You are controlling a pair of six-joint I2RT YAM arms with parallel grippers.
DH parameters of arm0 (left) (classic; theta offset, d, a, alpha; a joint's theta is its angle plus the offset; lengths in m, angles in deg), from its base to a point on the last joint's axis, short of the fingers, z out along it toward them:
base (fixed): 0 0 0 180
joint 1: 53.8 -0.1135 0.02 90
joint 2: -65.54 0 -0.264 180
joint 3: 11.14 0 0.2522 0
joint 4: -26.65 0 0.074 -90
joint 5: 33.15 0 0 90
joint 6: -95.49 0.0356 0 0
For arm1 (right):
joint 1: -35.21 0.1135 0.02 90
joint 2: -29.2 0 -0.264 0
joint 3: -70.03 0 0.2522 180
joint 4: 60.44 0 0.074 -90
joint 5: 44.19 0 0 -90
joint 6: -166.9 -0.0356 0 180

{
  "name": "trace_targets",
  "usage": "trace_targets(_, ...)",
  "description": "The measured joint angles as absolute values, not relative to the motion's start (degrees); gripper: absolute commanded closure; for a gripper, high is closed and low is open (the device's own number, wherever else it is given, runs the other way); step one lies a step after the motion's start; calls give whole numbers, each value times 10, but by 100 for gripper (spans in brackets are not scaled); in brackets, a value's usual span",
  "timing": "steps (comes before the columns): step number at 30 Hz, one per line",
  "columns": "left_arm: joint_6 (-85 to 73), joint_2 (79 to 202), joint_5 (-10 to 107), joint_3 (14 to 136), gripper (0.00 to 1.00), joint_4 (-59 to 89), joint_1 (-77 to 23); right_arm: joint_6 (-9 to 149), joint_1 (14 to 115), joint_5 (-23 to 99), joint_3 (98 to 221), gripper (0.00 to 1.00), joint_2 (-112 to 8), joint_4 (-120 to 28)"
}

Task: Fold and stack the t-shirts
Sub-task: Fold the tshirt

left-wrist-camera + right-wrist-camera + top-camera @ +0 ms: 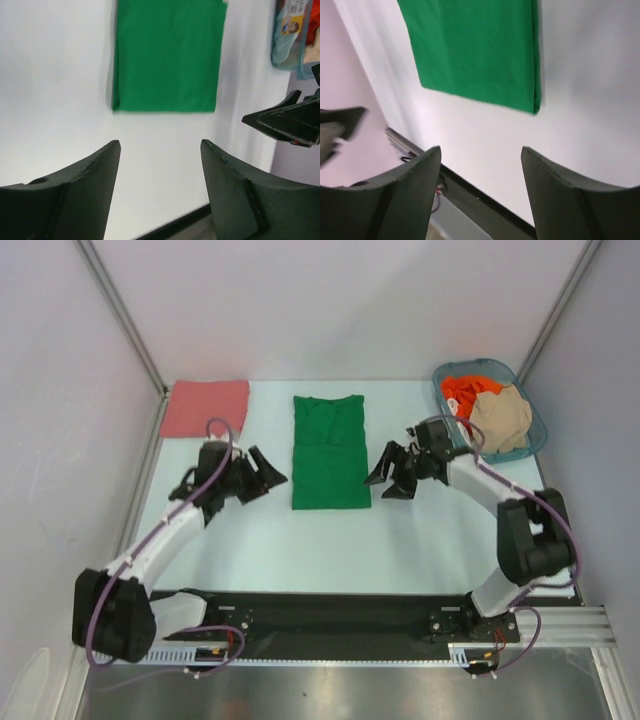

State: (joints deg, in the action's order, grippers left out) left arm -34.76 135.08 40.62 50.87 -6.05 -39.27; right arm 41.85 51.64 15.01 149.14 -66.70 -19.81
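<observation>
A bright green t-shirt (330,450) lies folded into a long rectangle in the middle of the table, collar end at the back. My left gripper (268,478) stands open just left of it, nothing between its fingers, and the green t-shirt (167,55) shows ahead of them in the left wrist view. My right gripper (385,478) stands open and empty just right of it, apart from the green cloth (480,50). A salmon-pink t-shirt (205,407) lies folded at the back left. An orange-red t-shirt (463,392) and a beige one (500,418) lie crumpled in the basket.
The blue-grey plastic basket (535,430) stands at the back right corner. Grey walls close the table in on the left, right and back. A black rail (330,615) with the arm bases runs along the near edge. The right gripper's fingers (282,120) show in the left wrist view.
</observation>
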Motion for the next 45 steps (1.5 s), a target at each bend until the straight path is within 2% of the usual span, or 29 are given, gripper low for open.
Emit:
trace_targets(5, -531, 1224, 482, 298, 33, 55, -317, 257, 564, 201, 1274, 34, -547, -396)
trace_targets(8, -609, 1205, 528, 242, 36, 109, -273, 180, 599, 244, 1208, 41, -540, -473)
trace_targets(11, -664, 1243, 554, 227, 38, 168, -258, 127, 615, 277, 1178, 46, -542, -524)
trace_targets(17, -717, 1351, 582, 220, 45, 277, -253, 59, 622, 322, 1161, 47, -575, -624)
trace_targets(24, -748, 1432, 597, 220, 51, 325, -252, 23, 622, 338, 1159, 48, -627, -678)
trace_targets(27, -770, 1457, 601, 222, 51, 340, -252, 15, 623, 345, 1155, 48, -632, -685)
trace_targets(32, -796, 1493, 604, 236, 49, 374, -252, 13, 622, 345, 1154, 48, -645, -700)
trace_targets(35, -811, 1507, 608, 242, 51, 383, -252, 13, 622, 344, 1157, 48, -653, -711)
trace_targets(38, -826, 1512, 613, 245, 58, 383, -252, 8, 623, 344, 1157, 49, -658, -720)
trace_targets(45, -856, 1515, 627, 242, 59, 379, -252, -7, 623, 351, 1156, 55, -661, -720)
